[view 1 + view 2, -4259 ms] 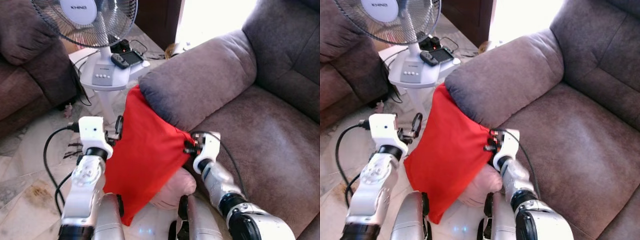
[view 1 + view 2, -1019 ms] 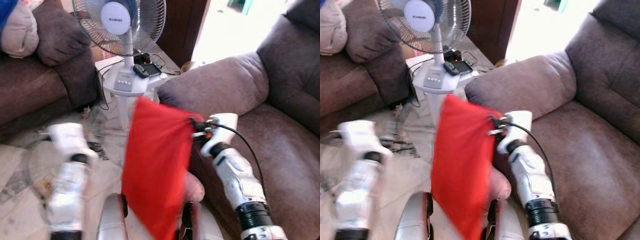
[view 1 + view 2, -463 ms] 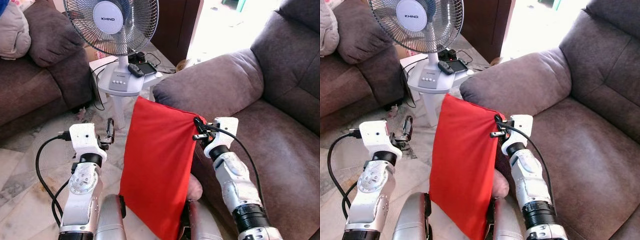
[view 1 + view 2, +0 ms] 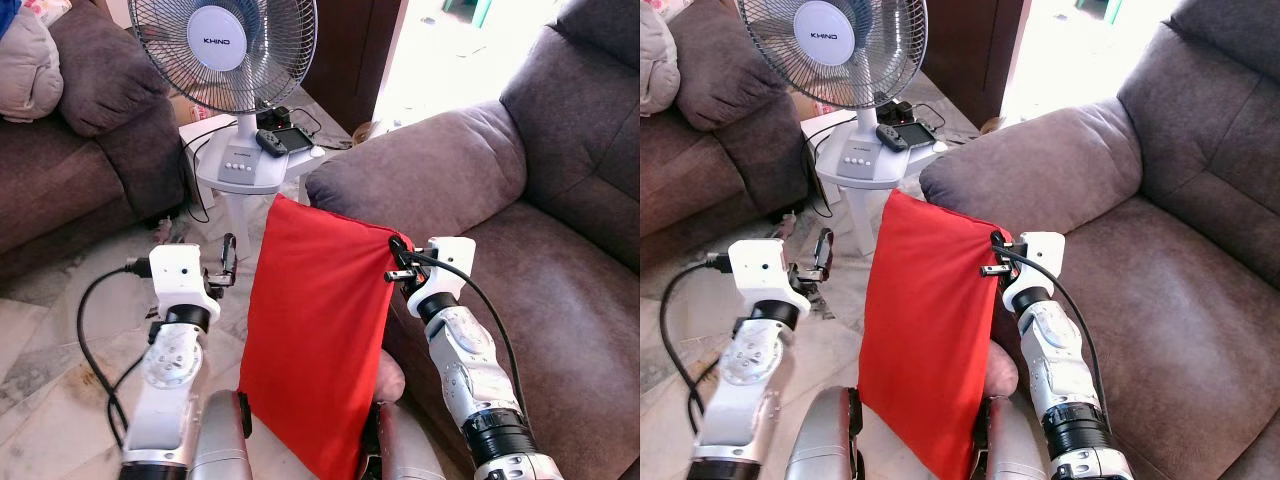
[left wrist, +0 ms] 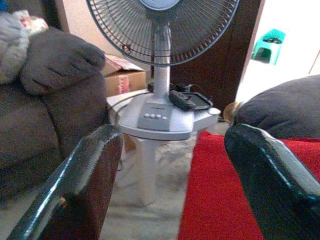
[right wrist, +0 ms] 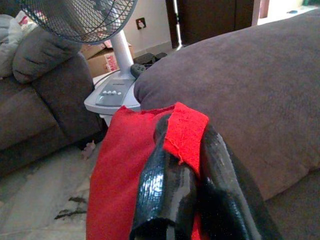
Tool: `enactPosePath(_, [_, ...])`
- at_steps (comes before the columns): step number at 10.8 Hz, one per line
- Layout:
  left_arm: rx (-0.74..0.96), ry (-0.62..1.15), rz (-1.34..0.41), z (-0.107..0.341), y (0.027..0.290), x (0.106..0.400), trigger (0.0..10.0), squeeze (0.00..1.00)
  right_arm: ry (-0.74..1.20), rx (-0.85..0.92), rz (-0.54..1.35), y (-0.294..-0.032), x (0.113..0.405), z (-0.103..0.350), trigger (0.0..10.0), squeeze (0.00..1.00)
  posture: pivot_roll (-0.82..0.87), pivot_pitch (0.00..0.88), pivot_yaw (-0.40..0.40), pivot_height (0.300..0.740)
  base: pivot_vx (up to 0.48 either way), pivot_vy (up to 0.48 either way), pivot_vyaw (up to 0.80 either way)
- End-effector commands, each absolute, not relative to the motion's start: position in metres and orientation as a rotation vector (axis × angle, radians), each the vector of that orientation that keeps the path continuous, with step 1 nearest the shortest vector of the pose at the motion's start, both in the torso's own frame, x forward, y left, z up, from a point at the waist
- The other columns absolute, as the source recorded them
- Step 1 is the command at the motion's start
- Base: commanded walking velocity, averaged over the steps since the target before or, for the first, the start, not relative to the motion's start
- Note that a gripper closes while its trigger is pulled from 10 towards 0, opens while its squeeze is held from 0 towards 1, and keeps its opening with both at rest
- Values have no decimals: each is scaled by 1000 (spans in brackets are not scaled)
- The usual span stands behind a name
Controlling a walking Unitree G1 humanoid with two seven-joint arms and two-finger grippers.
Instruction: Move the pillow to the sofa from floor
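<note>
Brown sofa (image 4: 560, 230), armrest beside hanging red pillow (image 4: 315, 330). Pillow dangles off floor, top corner pinched in right pincer (image 6: 182, 137), fingers clamped tight on fabric. Left pincer (image 5: 170, 165) spread wide, empty, near pillow's left edge. Standing fan (image 4: 235, 60) behind.

The pillow (image 4: 318, 340) is plain bright red. The sofa (image 4: 560, 230) is brownish grey, the fan (image 4: 235, 60) white with a dark grille. The grippers' fingers (image 6: 172, 175) are glossy black, the floor (image 4: 50, 340) pale and marbled.
</note>
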State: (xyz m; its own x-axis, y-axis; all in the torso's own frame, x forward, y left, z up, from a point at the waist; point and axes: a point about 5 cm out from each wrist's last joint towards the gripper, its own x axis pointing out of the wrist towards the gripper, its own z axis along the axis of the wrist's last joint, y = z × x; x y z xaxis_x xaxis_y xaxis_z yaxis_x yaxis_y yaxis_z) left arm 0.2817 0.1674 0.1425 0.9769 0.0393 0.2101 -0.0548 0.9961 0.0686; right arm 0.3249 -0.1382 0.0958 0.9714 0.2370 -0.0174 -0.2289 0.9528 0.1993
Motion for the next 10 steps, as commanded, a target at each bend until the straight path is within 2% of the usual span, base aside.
enactPosePath(1, [127, -235, 36, 145, 168, 281, 10000, 0, -76, 182, 206, -147, 333, 119, 10000, 0, 142, 60, -98, 615, 0, 0, 0])
enactPosePath(10, [119, -223, 36, 142, 167, 282, 10000, 0, -86, 182, 182, -150, 335, 119, 10000, 0, 143, 79, -97, 615, 0, 0, 0])
